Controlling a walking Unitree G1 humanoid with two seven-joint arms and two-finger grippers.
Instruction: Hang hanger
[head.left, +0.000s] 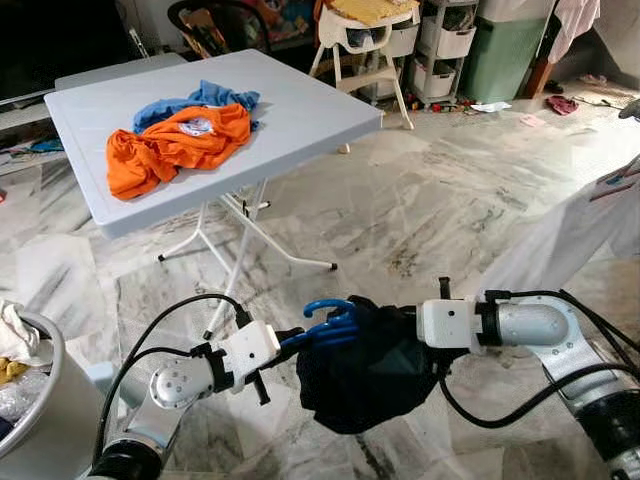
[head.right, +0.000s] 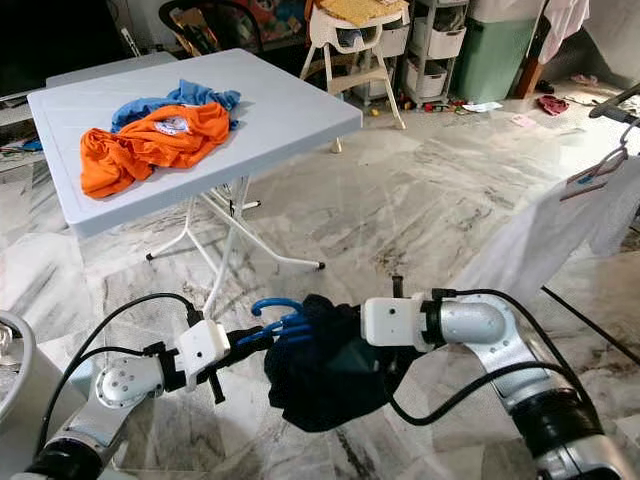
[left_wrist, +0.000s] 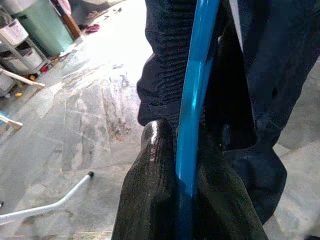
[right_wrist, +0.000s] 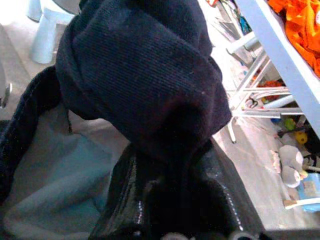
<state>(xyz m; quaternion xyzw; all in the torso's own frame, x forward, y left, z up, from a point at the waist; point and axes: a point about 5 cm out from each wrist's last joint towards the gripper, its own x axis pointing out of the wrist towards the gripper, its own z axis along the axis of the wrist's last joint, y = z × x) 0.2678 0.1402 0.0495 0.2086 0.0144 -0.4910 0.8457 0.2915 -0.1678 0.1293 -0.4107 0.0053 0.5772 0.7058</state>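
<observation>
Both arms reach inward, left tool (head.left: 292, 341) and right tool (head.left: 405, 335) clamped.

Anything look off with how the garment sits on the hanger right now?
Yes. The dark garment hangs bunched in a lump between the two claws, not spread over the blue hanger. The left claw is clamped on the hanger's bar; the right claw grips a wad of fabric. Clothes also lie in a heap on the folding table.

We see white folding table (head.left: 300, 110) at 11 o'clock on marble floor (head.left: 430, 200); orange shirt (head.left: 175, 145) overlapping blue garment (head.left: 205, 98) on top.
</observation>
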